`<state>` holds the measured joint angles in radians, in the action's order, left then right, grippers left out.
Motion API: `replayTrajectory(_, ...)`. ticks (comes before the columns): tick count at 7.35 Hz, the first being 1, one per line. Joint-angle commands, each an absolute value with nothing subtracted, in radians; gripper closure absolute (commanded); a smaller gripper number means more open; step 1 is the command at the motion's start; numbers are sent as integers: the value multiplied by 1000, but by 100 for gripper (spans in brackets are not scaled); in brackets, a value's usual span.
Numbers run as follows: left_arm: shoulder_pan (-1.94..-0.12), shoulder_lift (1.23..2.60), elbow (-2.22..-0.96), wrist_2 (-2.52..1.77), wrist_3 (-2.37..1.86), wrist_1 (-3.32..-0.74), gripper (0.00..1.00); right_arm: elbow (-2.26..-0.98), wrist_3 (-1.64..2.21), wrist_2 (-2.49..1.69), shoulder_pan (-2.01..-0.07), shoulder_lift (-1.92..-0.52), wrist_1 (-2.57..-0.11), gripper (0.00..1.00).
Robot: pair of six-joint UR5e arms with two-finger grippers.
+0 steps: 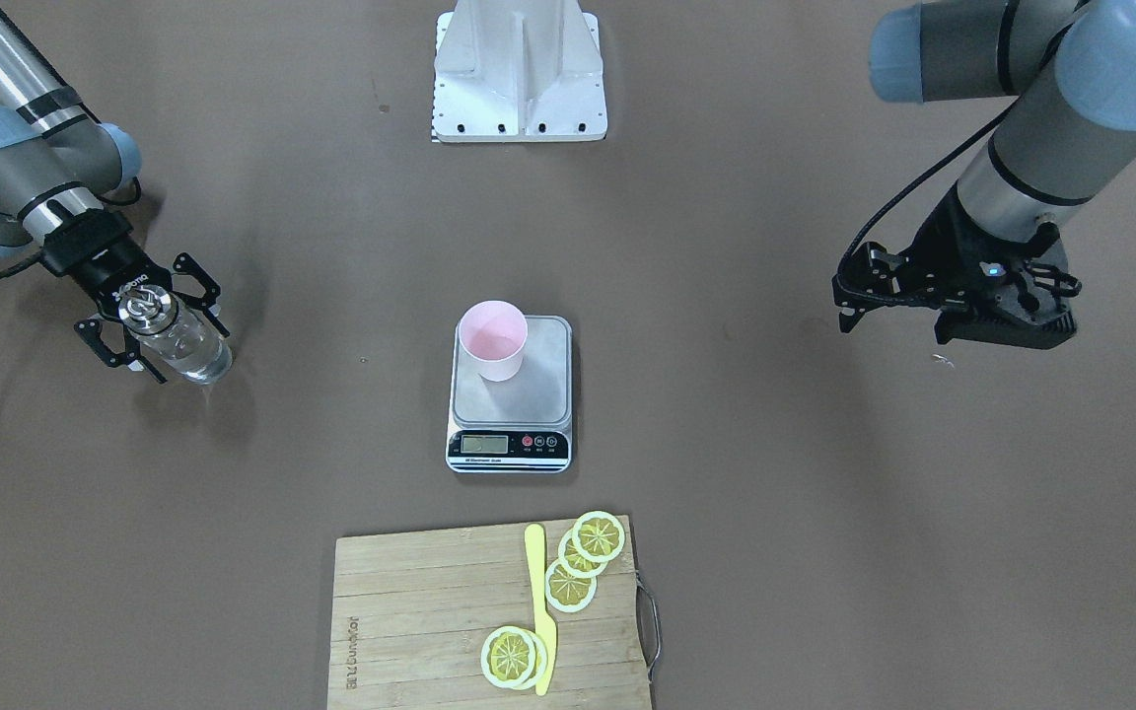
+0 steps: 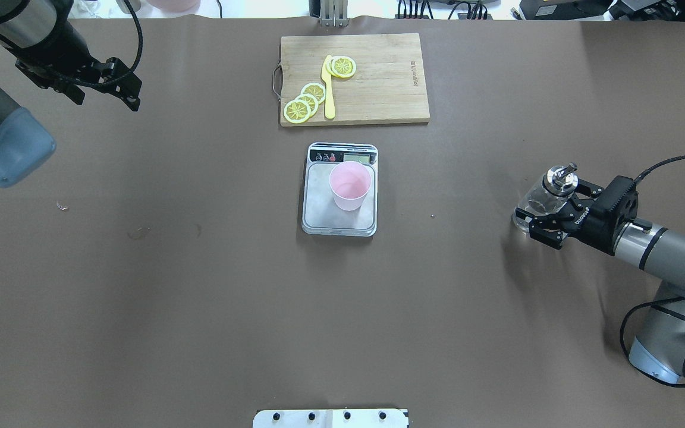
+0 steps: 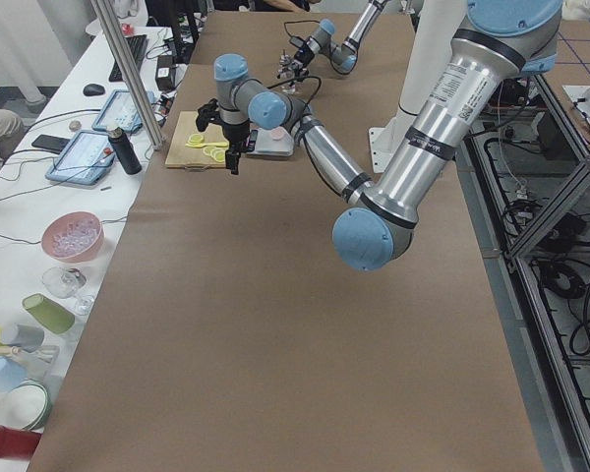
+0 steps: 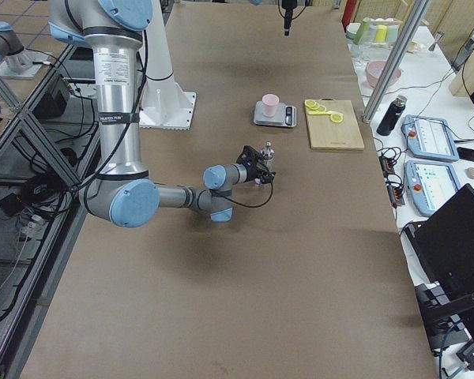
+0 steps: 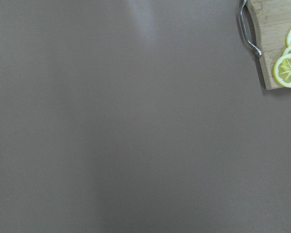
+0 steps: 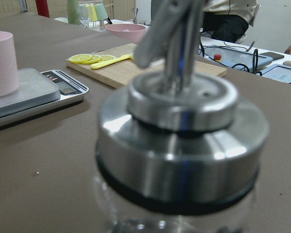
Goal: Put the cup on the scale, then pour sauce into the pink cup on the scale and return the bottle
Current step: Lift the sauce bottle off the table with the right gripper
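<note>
— Starting with the camera that faces the robot: what does the right gripper [image 1: 174,340] have?

— Its fingers sit on either side of a small clear glass bottle [image 1: 191,350] with a shiny metal pour-spout cap, and they are still closing on the glass. Some clear sauce [image 1: 203,363] appears to lie low inside. The left gripper [image 1: 854,301] hangs with its jaws apart and holds nothing.

— And the cup?

— The small pale pink tapered plastic cup [image 1: 495,340] stands upright on the flat grey steel digital scale [image 1: 529,399]. It is well apart from both grippers, out past the right one's fingertips.

— Does the overhead view agree?

— Yes. The cup sits near the middle of the platform. Past the scale lies a wooden cutting board [image 2: 378,71] carrying lemon slices [image 2: 298,110] and a yellow plastic knife [image 2: 329,89].

— What about the side cameras?

— From the right end, the bottle stands upright in the fingers with its cap above them. I cannot tell whether its base touches the table. From the left end, the empty gripper points down over bare table near the board.

— And the wrist cameras?

— The left one sees only brown table and a corner of the board. The right one is filled by the blurred cap, with the cup and scale ahead to one side.

— So how far along is the task?

— Placing the cup on the scale looks done. I cannot tell whether the pour has happened, because the display is unreadable and no liquid shows plainly in the cup. At the least, letting go of the bottle remains.
</note>
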<state>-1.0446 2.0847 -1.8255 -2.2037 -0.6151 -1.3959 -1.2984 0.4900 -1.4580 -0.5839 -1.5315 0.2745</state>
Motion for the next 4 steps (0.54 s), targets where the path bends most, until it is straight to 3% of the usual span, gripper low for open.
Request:
replayTrajectory(1, -1045, 2085, -1827, -2204, -615, -1396, 2, -1252, 491, -1459, -584, -1531, 342, 18)
replayTrajectory(4, -1046, 2086, -1828, -2204, -615, -1396, 2, -1258, 503, -1457, -583, -1528, 342, 25)
